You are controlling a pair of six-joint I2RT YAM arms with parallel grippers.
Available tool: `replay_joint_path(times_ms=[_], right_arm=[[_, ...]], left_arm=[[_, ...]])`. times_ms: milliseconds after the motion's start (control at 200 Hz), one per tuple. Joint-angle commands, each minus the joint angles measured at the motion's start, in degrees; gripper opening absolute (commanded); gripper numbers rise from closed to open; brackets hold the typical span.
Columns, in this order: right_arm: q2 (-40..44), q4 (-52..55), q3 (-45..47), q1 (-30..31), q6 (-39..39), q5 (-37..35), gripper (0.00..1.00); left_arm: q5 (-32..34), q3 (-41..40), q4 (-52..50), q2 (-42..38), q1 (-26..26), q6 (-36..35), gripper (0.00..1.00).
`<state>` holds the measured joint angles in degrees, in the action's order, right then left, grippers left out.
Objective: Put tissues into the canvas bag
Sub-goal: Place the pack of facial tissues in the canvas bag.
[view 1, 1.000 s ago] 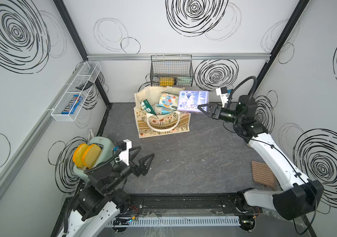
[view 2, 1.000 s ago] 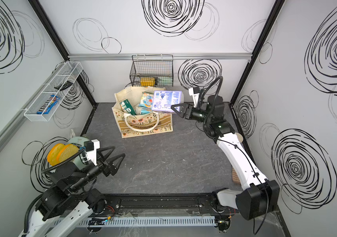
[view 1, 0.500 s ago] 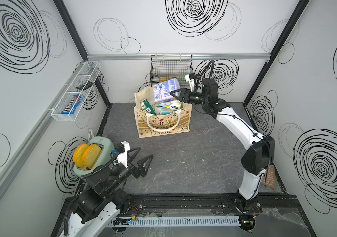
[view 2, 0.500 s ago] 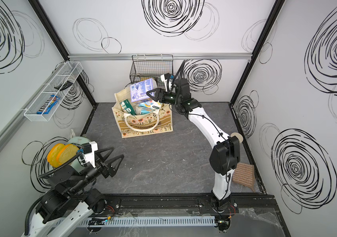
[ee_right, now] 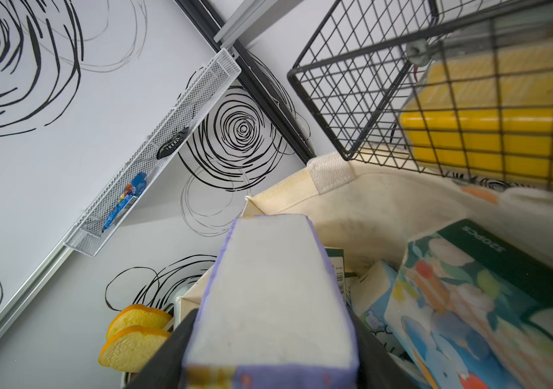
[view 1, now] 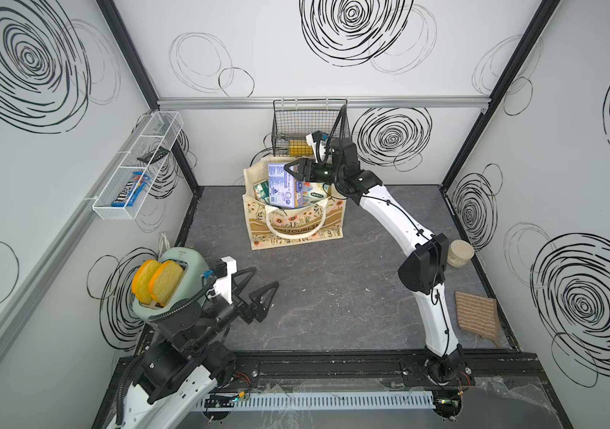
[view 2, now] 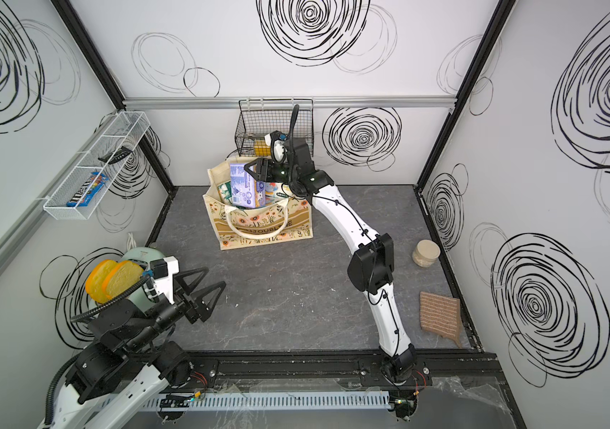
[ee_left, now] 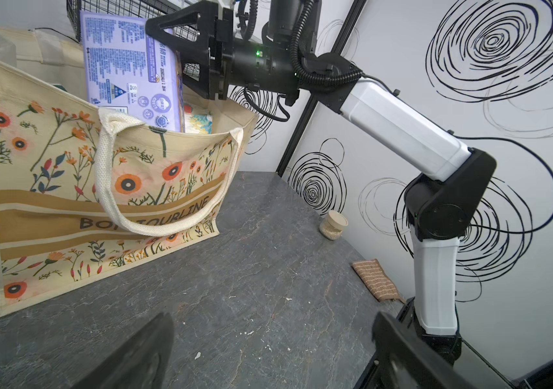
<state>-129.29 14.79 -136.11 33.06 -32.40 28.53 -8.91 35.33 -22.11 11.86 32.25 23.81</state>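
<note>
Purple pack (view 1: 281, 185) of tissues pinched in right gripper (view 1: 292, 176), tilted, lower end inside the mouth of canvas bag (view 1: 296, 226) among other packs (view 1: 260, 191): so in both top views. Left gripper (view 2: 214, 276) spread wide, empty, well apart, beside toaster (view 1: 173, 275). From left wrist: purple pack leaning above the near bag wall. From right wrist: pack end between the jaws, other packs below; touching them or not, hard to tell. Placing step, nearly done. Next: lower a little, release, back out clear of wire basket (view 1: 296, 122).
</note>
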Motion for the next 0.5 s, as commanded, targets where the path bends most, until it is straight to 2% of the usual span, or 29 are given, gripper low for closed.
replay_joint_path(times_ms=[0,135,325,495], right_arm=[[-1.1,-1.3,-2.7,0.2,-1.1,-0.3,0.61],[-2.8,-4.1,-4.3,0.5,-1.7,-1.3,0.61],[-3.8,-14.6,-5.8,0.9,-4.0,-3.0,0.61],[-4.9,-17.2,-9.6,1.5,-6.0,-3.6,0.61]], left_arm=[[-0.3,-0.2,3.3,0.1,0.4,0.4,0.96],[-0.4,-0.3,3.4,0.2,0.4,0.4,0.96],[-0.3,-0.2,3.3,0.2,0.4,0.4,0.96],[-0.1,-0.2,3.2,0.2,0.4,0.4,0.96]])
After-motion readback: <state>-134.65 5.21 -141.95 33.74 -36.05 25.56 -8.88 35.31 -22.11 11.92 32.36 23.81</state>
